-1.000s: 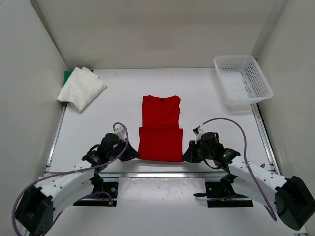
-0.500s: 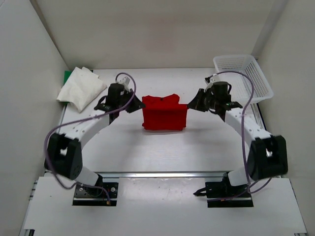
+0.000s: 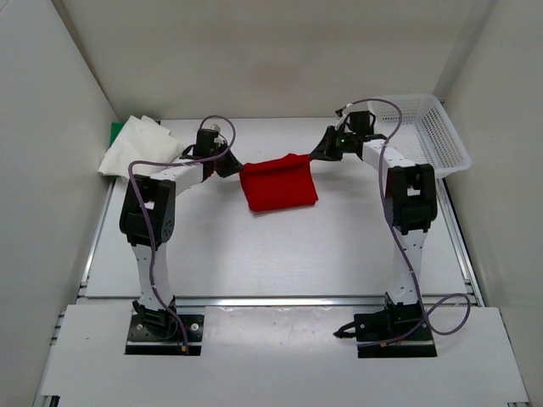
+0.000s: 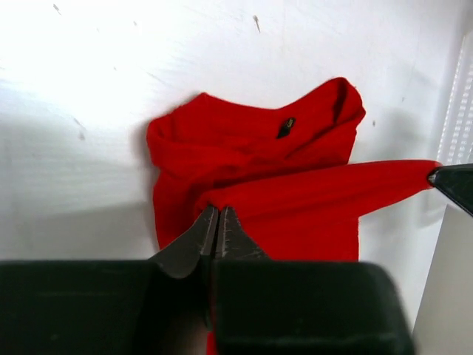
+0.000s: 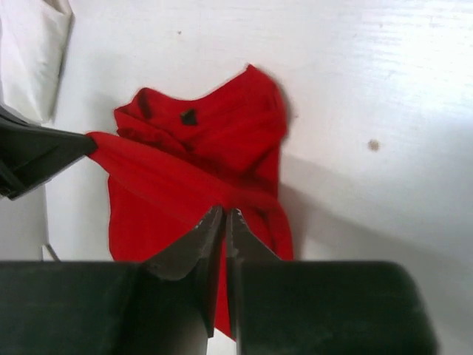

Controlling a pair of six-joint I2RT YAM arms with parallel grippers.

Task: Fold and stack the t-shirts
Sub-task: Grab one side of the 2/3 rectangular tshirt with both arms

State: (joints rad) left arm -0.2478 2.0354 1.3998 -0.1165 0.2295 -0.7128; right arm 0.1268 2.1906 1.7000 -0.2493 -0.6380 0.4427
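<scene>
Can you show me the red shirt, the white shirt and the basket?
red shirt [image 3: 278, 185]: top view, middle of the folded cloth.
white shirt [image 3: 136, 153]: top view, middle of the bundle.
basket [image 3: 424, 136]: top view, bare mesh floor.

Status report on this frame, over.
Left end effector and right end effector shut on bright red cloth t-shirt. Edge lifted, stretched between them. Nothing in the way.
</scene>
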